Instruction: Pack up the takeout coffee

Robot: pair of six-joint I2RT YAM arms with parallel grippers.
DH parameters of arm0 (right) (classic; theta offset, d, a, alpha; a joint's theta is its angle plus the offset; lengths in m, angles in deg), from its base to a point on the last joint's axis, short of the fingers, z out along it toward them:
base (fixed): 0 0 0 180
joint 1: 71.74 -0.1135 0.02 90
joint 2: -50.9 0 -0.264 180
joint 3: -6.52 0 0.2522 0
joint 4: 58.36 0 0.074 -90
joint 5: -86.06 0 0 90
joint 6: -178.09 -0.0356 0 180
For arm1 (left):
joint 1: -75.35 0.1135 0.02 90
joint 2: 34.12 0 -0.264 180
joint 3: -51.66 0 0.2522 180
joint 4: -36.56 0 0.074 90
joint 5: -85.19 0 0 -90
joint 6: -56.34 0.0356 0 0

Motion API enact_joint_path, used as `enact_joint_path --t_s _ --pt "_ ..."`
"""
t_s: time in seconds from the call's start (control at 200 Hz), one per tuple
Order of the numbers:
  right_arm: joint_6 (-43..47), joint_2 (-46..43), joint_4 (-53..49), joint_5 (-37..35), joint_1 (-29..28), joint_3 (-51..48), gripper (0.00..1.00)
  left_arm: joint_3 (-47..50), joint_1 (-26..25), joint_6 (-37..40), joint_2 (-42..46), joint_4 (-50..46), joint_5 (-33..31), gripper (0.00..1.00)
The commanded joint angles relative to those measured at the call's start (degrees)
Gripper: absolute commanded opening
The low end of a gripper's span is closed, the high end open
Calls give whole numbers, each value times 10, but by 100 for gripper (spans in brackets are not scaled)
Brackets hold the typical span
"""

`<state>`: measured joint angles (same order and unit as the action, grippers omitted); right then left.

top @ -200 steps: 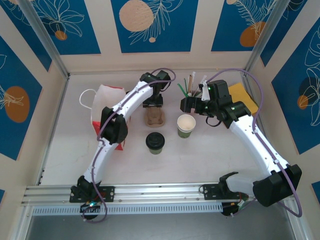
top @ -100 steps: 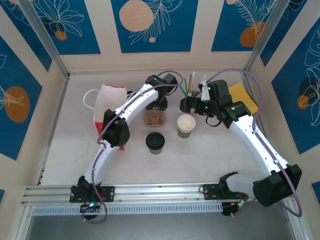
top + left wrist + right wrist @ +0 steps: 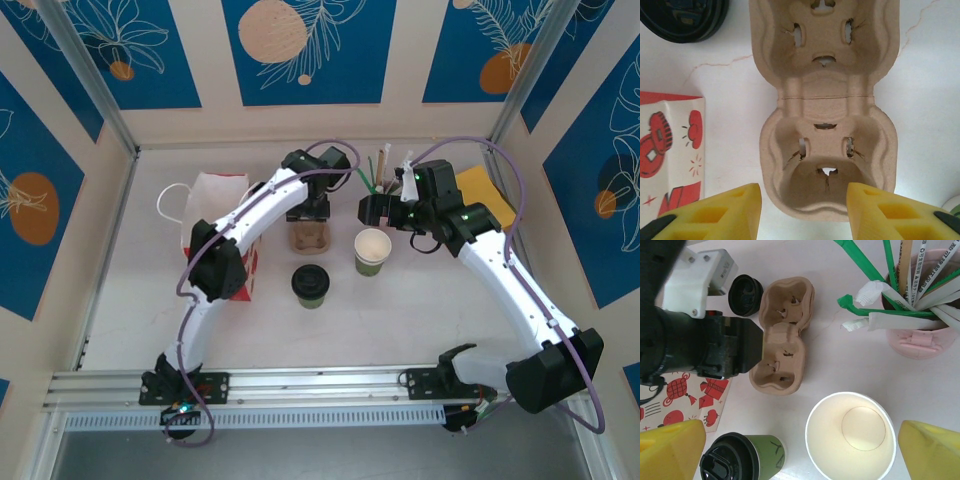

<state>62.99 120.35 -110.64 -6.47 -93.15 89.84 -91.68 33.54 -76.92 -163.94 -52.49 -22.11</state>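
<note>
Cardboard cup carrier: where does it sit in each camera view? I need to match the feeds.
Top external: cardboard cup carrier at centre, just beyond the lidded coffee.
Left wrist: carrier fills the middle, running top to bottom.
Right wrist: carrier upper left of centre.
Shared landmark: red-and-white bag, left of the carrier in all three.

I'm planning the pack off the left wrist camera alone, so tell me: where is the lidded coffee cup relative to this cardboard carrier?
Observer: The takeout coffee stands on the table just past the near end of the carrier, toward the robot, not in a pocket.
Operator: Is the right gripper busy?
Observer: No, the right gripper is open above the lidless cup, holding nothing.
Operator: Anything behind that cup?
Observer: A pink cup of straws.
</note>
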Motion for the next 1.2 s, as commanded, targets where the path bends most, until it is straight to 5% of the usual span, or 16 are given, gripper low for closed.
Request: enact_joint_path --t_s 0.0,0.445,1.195 --pt "0 -1 2 10 -4 -10 99 23 -12 -27 7 17 16 48" --pt "3 -8 6 5 -7 -18 99 54 12 -20 -19 73 34 52" --pt "4 5 4 3 0 -12 99 -29 51 16 -90 72 44 51"
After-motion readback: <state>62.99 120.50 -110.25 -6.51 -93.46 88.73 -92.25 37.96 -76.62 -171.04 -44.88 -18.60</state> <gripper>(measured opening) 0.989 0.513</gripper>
